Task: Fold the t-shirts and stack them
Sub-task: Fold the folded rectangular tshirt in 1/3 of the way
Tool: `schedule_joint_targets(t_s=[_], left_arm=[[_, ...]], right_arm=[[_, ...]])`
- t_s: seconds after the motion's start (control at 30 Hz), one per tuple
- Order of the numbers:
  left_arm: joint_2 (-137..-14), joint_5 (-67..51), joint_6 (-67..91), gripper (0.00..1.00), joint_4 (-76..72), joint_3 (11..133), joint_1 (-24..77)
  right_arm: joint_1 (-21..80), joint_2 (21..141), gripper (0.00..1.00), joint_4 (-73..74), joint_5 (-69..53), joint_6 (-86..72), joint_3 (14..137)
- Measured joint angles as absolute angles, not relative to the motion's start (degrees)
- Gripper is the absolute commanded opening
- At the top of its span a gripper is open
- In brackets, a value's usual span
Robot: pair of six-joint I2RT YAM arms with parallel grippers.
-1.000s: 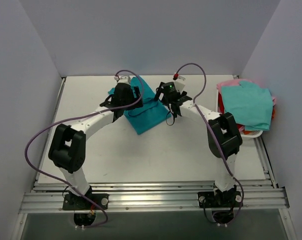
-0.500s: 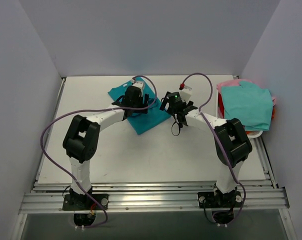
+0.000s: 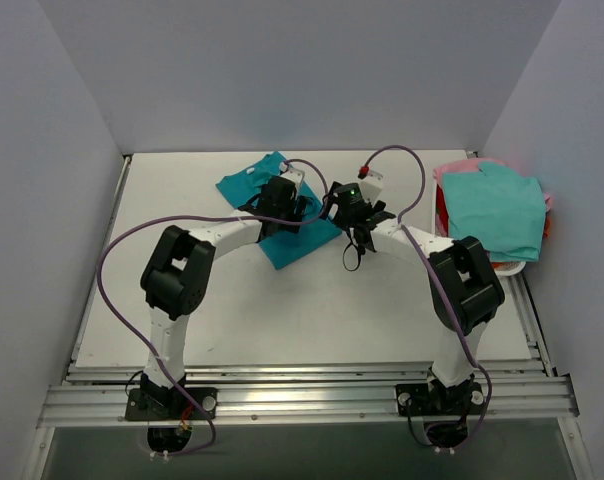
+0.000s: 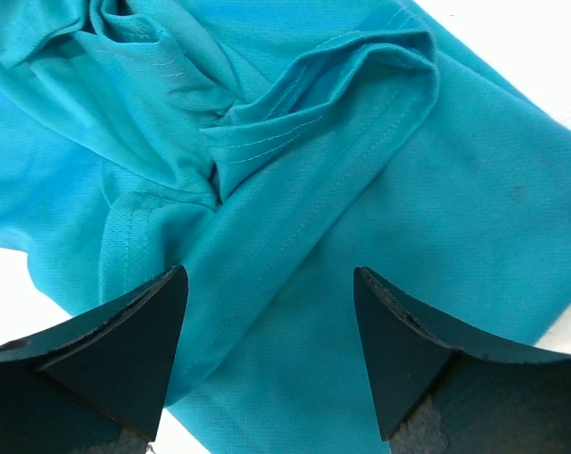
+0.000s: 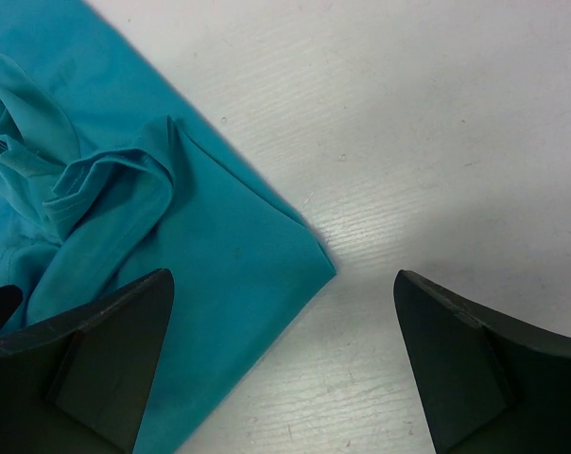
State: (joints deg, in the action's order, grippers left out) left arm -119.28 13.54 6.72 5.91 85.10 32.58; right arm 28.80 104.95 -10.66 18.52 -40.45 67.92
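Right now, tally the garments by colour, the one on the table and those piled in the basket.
Deep teal-blue t-shirt: 1
Aqua-green t-shirt: 1
Pink garment, edge only: 1
Red garment, edge only: 1
Total: 4 visible; any buried ones cannot be counted.

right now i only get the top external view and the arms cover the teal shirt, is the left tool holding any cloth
Observer: No. The left wrist view shows the left tool open over the teal shirt, with nothing pinched in it.
Operator: whats under it
Observer: A bunched sleeve with a stitched hem lies just ahead of it. The cloth directly below looks flatter.
Operator: and the right tool
Observer: The right tool is open too. The shirt's folded corner sits below the gap, with cloth on one side and bare table on the other.
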Motion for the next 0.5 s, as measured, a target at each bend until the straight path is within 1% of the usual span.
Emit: schedule_joint_targets(t_s=[0.3,0.5], left_arm=[[-122.54,20.60,3.75,0.76,7.29,87.72,33.87],[-123.92,22.94,3.01,0.74,8.40,88.23,34.44]], right_arm=[[28.03,105.32,0.97,-11.62,17.52,-40.45,67.90],[27.31,105.56,0.97,-12.23,17.02,-40.45,67.22]])
